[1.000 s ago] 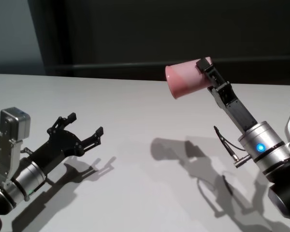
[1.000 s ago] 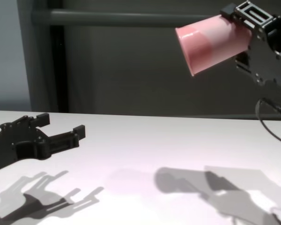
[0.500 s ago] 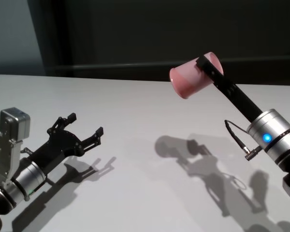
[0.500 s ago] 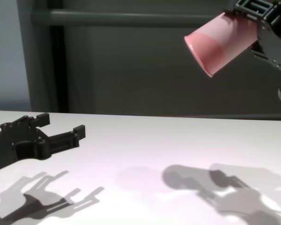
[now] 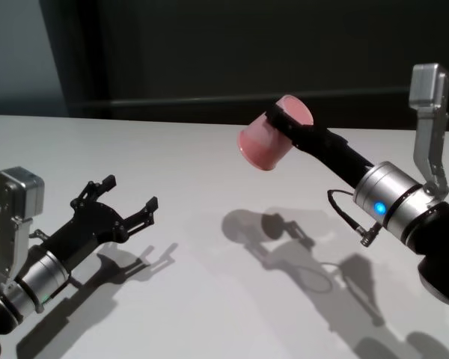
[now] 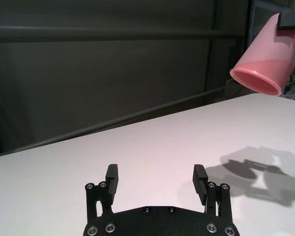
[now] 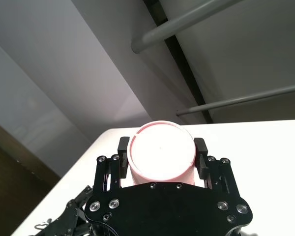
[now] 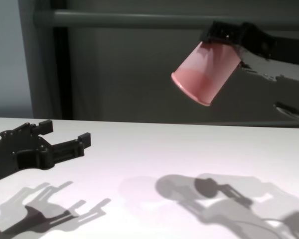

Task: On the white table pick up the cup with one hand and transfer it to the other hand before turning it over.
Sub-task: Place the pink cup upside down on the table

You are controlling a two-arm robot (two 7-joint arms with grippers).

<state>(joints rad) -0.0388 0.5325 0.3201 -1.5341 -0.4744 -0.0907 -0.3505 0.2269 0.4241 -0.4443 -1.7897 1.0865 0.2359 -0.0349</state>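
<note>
The right gripper is clamped on the cup near its base, holding it high above the table with its long axis tilted and the rim pointing down toward the robot's left. The left gripper rests low over the table, well apart, jaws wide and empty (it aims roughly toward the cup). Only shadows lie between them; nothing looks set to block the turn-over.

right gripper raised high, jaws clamped; left gripper low, jaws spread wide
</note>
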